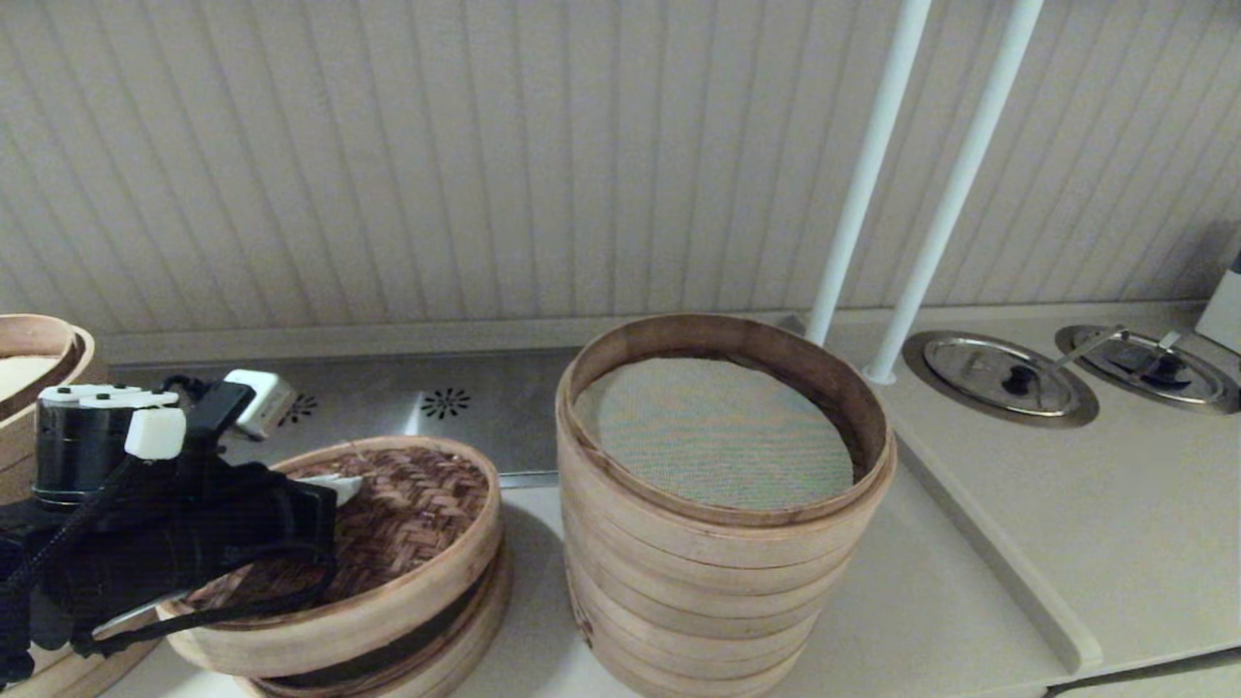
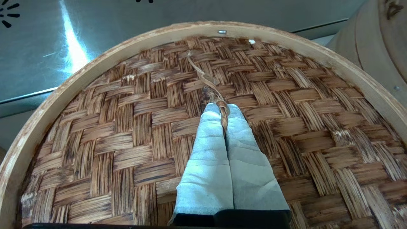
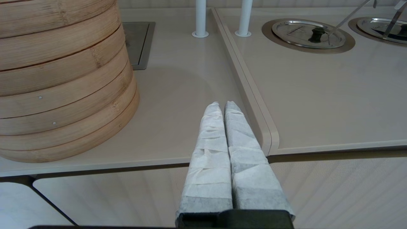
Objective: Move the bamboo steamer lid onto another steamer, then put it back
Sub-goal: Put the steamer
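Observation:
The bamboo steamer lid (image 1: 407,514) (image 2: 286,105) has a dark woven top and a pale rim. It hangs tilted over a low steamer (image 1: 456,640) at the front left, with a dark gap between them. My left gripper (image 1: 344,485) (image 2: 222,108) is shut on the thin bamboo handle strip (image 2: 208,84) at the lid's centre. Just to the right stands the tall stack of pale steamer tiers (image 1: 717,572) (image 3: 57,79), uncovered, with its grey-green mesh liner (image 1: 713,431) showing. My right gripper (image 3: 222,106) is shut on nothing, low by the counter's front edge, right of the stack.
Another bamboo steamer (image 1: 39,359) stands at the far left edge. Two white poles (image 1: 863,184) rise behind the tall stack. Round metal covers (image 1: 999,373) sit in the raised counter on the right, past a step edge (image 1: 979,553). A steel panel (image 1: 485,397) lies behind the lid.

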Robot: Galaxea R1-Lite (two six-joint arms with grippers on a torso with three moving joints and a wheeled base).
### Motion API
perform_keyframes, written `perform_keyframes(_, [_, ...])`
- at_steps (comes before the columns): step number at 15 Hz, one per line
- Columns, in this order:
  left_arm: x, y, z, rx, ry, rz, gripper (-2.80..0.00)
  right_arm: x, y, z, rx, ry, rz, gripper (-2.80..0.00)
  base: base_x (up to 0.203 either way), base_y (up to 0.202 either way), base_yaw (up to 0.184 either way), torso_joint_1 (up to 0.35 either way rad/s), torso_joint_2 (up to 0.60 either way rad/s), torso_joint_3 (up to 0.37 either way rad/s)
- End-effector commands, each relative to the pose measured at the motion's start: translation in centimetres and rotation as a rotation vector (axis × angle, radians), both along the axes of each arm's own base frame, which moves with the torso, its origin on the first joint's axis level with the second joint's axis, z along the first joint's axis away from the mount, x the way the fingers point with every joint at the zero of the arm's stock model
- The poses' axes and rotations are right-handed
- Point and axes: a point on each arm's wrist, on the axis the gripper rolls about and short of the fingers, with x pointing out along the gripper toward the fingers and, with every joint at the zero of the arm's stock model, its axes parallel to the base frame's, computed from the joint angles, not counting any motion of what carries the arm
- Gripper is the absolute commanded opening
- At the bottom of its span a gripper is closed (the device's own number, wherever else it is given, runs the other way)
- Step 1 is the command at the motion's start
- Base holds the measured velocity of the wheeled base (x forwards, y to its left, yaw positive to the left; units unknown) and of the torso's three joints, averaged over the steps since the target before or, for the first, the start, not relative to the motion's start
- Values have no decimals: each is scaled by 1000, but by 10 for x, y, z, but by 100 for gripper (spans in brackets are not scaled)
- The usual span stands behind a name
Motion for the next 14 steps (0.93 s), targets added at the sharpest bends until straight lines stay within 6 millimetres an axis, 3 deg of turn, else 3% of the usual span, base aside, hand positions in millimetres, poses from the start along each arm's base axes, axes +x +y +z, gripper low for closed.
perform_keyframes(1, [3,-1,-3,1,11,1,-280,0,0,-1,0,3,-1,-280,0,0,0,0,0,0])
perform_keyframes(11, [3,-1,-15,8,51,0,-280,0,0,-1,0,3,-1,-280,0,0,0,0,0,0])
perform_keyframes(14, [6,-1,-9,-5,-5,2,-280,0,0,-1,0,3,0,-280,0,0,0,0,0,0])
